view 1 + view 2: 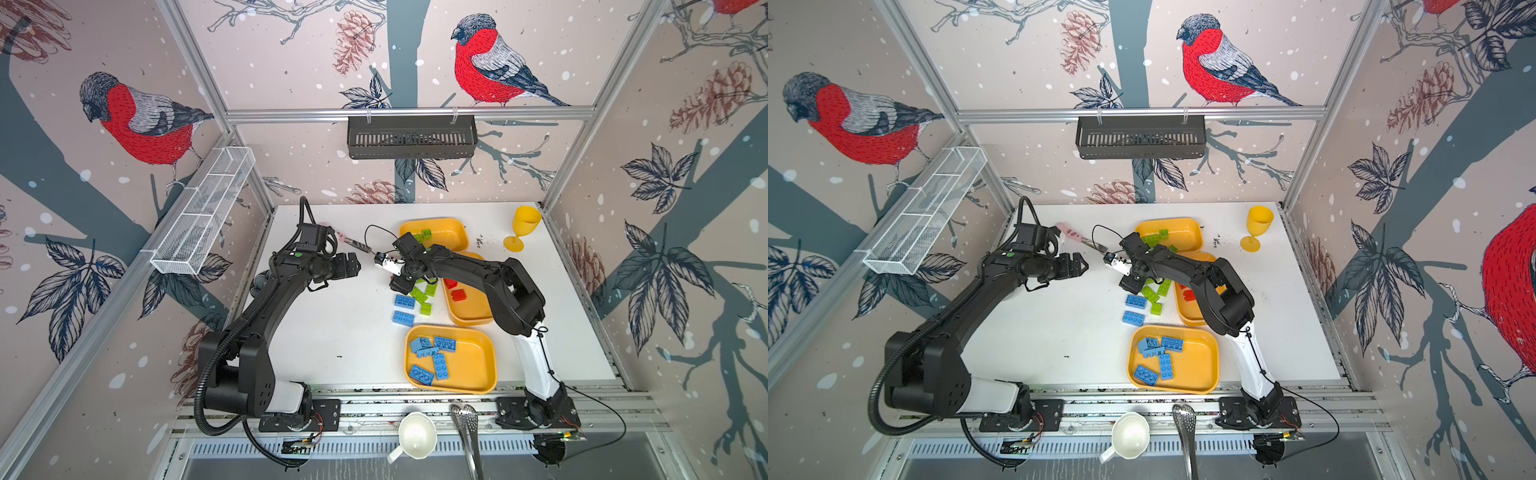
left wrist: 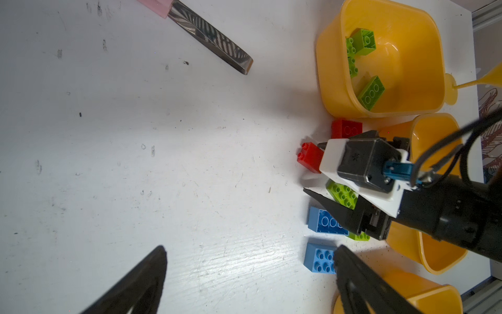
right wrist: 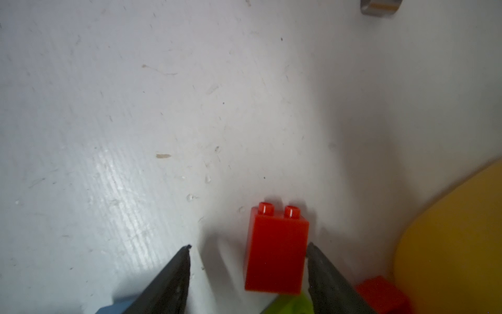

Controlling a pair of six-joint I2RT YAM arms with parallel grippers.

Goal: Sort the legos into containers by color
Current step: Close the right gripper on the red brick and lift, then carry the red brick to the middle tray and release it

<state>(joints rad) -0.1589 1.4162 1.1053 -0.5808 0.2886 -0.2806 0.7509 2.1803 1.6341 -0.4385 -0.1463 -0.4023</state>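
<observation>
The right claw (image 3: 249, 246) is open around the small red brick (image 3: 277, 250) lying on the white table (image 3: 135, 108) near the yellow tray (image 3: 448, 244), and we think one finger (image 3: 328, 274) touching first may push it sideways into the green brick (image 3: 290, 304), so it slips out.

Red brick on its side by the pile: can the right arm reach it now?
Probably yes. The right end effector straddles the red brick, jaws open, one finger at its side; nothing else lies between them, though a green brick lies close by.
</observation>
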